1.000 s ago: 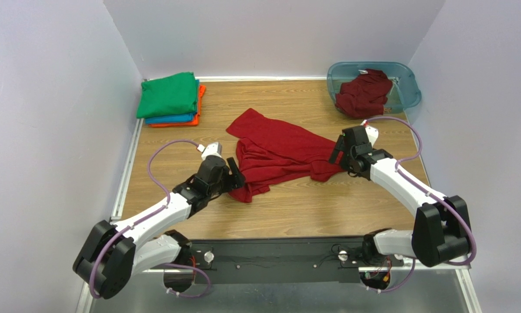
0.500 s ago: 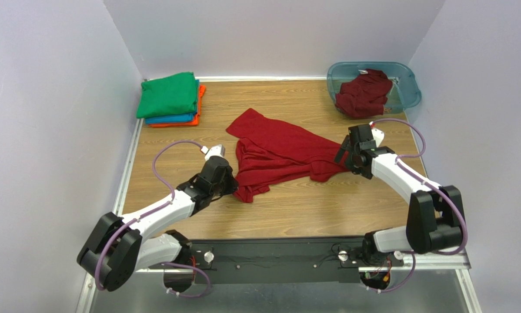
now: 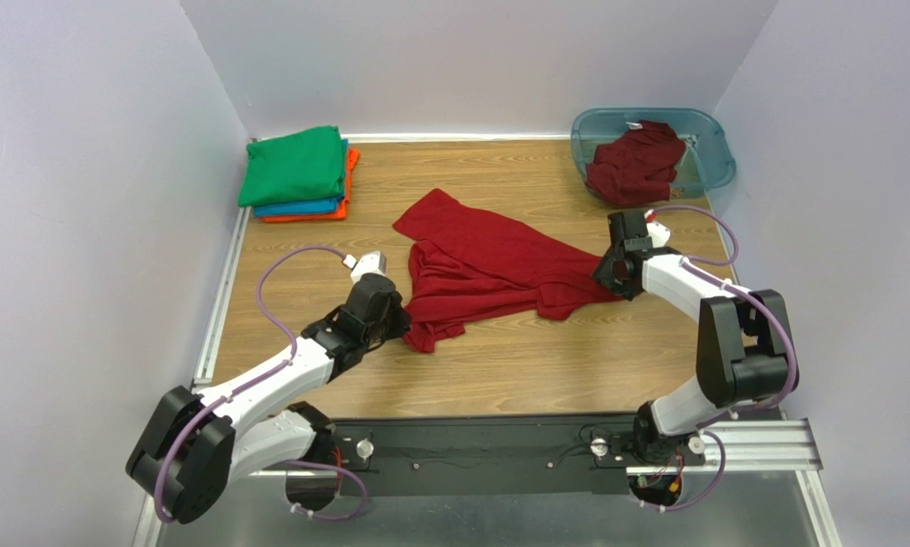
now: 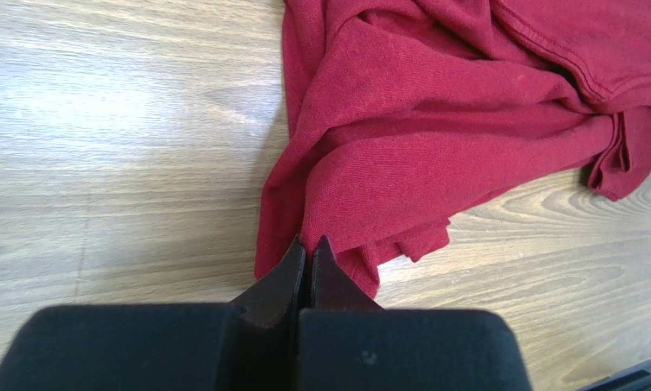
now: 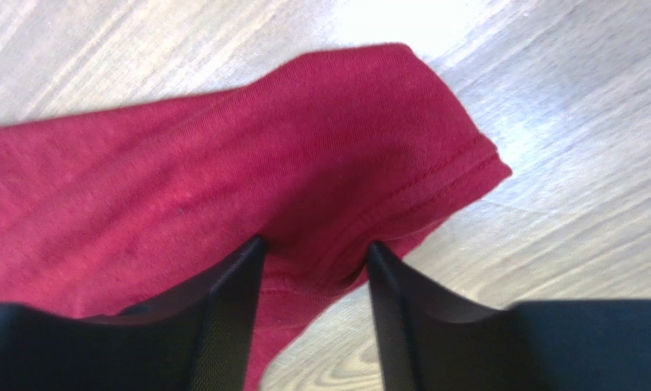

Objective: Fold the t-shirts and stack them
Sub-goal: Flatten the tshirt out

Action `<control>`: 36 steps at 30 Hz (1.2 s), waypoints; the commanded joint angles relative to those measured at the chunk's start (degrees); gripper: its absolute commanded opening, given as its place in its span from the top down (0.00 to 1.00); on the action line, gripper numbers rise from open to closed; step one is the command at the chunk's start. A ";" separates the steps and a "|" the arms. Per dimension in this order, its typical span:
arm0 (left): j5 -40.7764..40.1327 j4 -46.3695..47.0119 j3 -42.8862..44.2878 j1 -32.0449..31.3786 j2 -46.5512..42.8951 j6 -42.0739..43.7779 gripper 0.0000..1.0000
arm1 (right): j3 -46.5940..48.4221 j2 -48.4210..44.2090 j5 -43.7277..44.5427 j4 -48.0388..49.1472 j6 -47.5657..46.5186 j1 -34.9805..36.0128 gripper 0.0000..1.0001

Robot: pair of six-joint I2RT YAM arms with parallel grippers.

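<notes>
A dark red t-shirt (image 3: 482,268) lies crumpled and spread across the middle of the table. My left gripper (image 3: 400,325) is at its near left corner, and in the left wrist view the gripper (image 4: 311,244) is shut with a fold of the t-shirt (image 4: 435,106) pinched at its tips. My right gripper (image 3: 603,277) is at the shirt's right end. In the right wrist view its jaws (image 5: 316,248) stand apart over the hemmed edge of the t-shirt (image 5: 223,163), with cloth bunched between them. A second dark red t-shirt (image 3: 634,160) lies crumpled in the tub.
At the back left is a folded stack: a green t-shirt (image 3: 294,165) on a blue one (image 3: 311,209) on an orange one (image 3: 349,171). A translucent teal tub (image 3: 711,137) stands at the back right. Purple walls enclose three sides of the table.
My left gripper has shut on the shirt's near left corner. My right gripper has shifted right along the shirt's right end, and its jaws have narrowed around the hem.
</notes>
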 commanded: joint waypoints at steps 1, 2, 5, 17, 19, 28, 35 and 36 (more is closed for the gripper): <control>-3.93 -2.02 0.30 -0.15 -1.67 -0.21 1.00 | 2.06 1.18 0.78 2.92 1.30 -0.71 0.50; -4.10 -2.19 0.56 -0.15 -1.76 -0.21 1.00 | 2.24 1.27 0.78 3.00 1.30 -0.72 0.61; -5.24 -3.24 1.61 -0.15 -2.63 -0.30 1.00 | 2.51 0.13 -0.62 3.09 0.77 -0.72 0.73; -23.34 -15.02 21.88 -0.06 -10.71 3.82 1.00 | 10.13 -18.56 -4.14 0.55 -3.27 -0.72 0.99; -26.23 -15.55 25.77 0.02 -12.99 5.49 1.00 | 12.95 -21.13 -4.75 -1.29 -3.97 -0.72 0.99; -29.42 -11.25 40.89 0.02 -25.21 12.26 1.00 | 29.21 -34.93 -3.88 -6.83 -6.08 -0.72 0.99; -23.19 -7.03 49.33 0.02 -32.69 16.31 1.00 | 43.80 -41.00 -7.65 -8.86 -7.32 -0.72 0.99; -21.09 -7.03 51.26 0.02 -32.87 16.66 1.00 | 45.12 -41.44 -9.13 -9.30 -7.49 -0.72 0.99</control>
